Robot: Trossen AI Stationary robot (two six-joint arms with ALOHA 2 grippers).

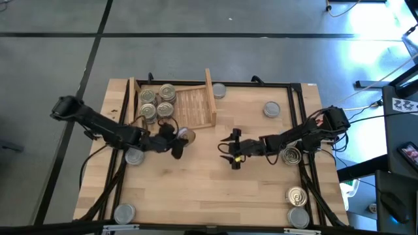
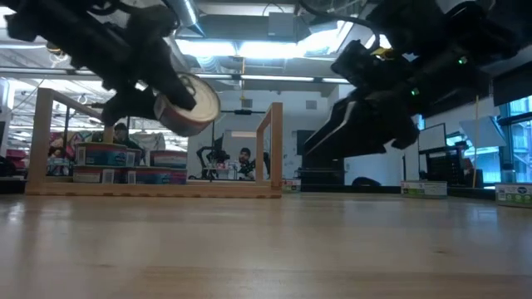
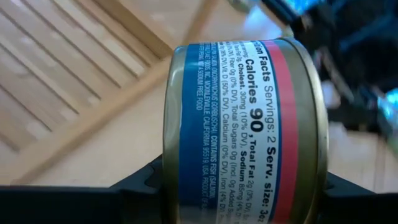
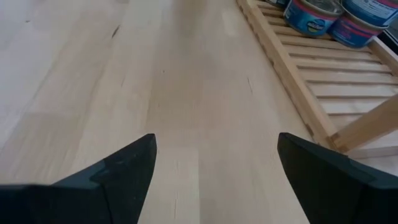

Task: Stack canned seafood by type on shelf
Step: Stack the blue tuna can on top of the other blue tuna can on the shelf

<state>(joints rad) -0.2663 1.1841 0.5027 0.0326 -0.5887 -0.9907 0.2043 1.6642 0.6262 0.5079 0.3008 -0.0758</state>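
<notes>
Two arms are over my table, and only the left one carries anything. Nearest the front edge, loose cans lie flat on the tabletop (image 1: 196, 189): one grey-topped at the left corner (image 1: 124, 213), and two at the right corner, a golden one (image 1: 297, 195) with a grey one (image 1: 298, 217) just beside it. Farther in, my left gripper (image 1: 176, 138) is clamped on a can (image 2: 187, 103) with a blue and red label, held tilted in the air just in front of the shelf (image 1: 196, 108); the left wrist view shows its side wall (image 3: 242, 130) filling the space between the fingers. My right gripper (image 1: 235, 151) hovers near the table's middle with its fingers (image 4: 115, 171) spread wide over bare wood, holding nothing. Beside that arm sits a golden can (image 1: 290, 155). Beyond, stacked cans (image 1: 157, 102) are grouped at the shelf's left end, the rest of its slats bare. Two grey cans rest farther right, one (image 1: 219, 91) just outside the shelf's right board, one (image 1: 272, 109) well apart.
</notes>
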